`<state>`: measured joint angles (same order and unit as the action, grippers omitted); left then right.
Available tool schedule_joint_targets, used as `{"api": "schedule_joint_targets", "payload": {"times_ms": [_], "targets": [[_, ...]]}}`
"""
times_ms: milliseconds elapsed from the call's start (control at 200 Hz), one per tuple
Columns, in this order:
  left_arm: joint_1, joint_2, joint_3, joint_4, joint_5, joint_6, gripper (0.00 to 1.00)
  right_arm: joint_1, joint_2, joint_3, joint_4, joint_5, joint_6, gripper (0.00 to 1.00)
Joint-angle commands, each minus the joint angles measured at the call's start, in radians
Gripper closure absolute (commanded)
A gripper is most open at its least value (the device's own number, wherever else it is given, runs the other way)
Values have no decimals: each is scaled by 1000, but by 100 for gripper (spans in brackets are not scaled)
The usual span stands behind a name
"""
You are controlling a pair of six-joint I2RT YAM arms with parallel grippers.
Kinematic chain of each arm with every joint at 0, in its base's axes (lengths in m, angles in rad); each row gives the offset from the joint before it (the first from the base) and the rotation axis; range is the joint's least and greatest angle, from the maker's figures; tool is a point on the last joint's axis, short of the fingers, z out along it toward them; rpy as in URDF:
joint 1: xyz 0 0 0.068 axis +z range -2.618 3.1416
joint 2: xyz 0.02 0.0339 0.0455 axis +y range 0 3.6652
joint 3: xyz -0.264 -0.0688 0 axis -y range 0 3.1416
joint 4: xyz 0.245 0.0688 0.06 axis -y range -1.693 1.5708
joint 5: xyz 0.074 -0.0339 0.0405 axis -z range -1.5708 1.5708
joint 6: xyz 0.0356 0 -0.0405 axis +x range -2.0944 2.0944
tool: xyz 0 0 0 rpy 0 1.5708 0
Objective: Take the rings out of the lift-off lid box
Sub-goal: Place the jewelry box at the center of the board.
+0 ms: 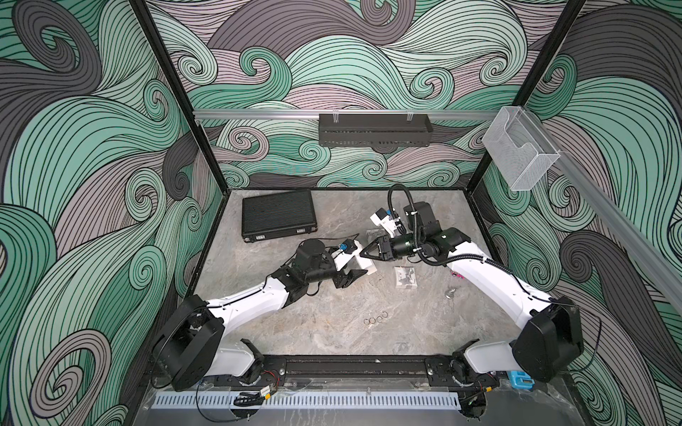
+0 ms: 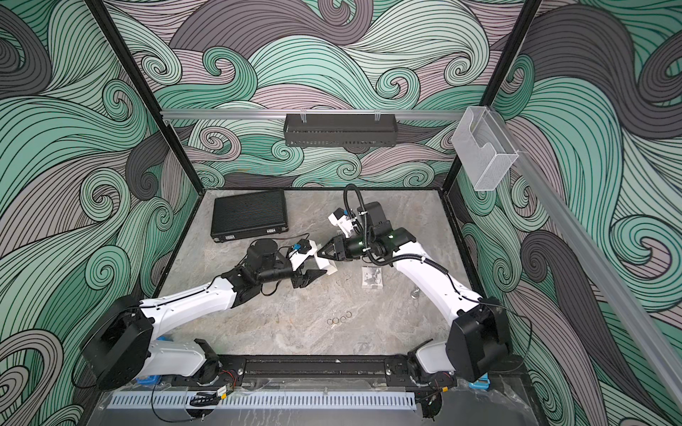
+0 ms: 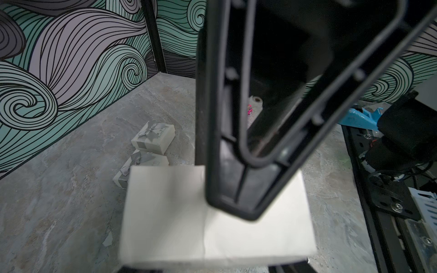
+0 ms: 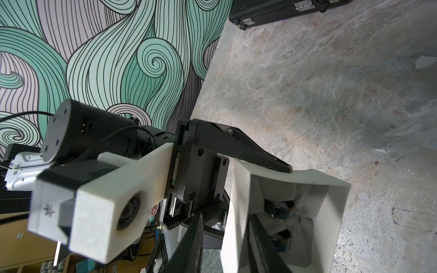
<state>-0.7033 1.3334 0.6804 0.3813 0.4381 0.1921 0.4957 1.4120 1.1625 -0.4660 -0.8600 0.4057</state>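
**Inside the small white cardboard box [image 4: 241, 189]: two thick black rings [image 4: 279, 209] to lift out**

In the box's white fabric padding [image 4: 307, 201] the black rings sit wedged. Beside the box, nearer the robot's base, four thin silvery rings [image 1: 373, 320] lie on the grey stone-look table [image 1: 295, 332]. The hoops look light, rigid and slick, likely to skid or roll, so a pinch across the band where it rises from the padding seems best. The left gripper [image 1: 356, 274] is clamped on the box's wall, tilting its mouth toward the right gripper [image 1: 363, 254]. That gripper's jaws stand apart, one finger inside the box and one outside its wall.

4 thin rings [image 1: 374, 320] on table [image 1: 295, 332], 2 black rings [image 4: 279, 209] in box [image 4: 237, 208]
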Motion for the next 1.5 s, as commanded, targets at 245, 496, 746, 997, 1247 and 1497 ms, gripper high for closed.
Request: {"api": "schedule_joint_targets", "payload": {"times_ms": [245,496,746,997,1247,1497], "targets": [[-10,-23,41,3,8,9,36,6,13,-8,35,-10,21,81],[-13,-23,50,-8,10,24,36,10,27,-7,18,16,17,96],[-14,-46,32,-41,-32,45,17,8,0,4,-12,76,21,100],[-13,-220,-87,-171,-228,57,7,115,11,53,-261,757,99,100],[-13,-342,-196,-211,-257,-13,6,281,178,6,-166,1100,281,100],[-13,-344,-208,-226,-244,-42,6,341,366,88,-134,1198,320,100]]}}
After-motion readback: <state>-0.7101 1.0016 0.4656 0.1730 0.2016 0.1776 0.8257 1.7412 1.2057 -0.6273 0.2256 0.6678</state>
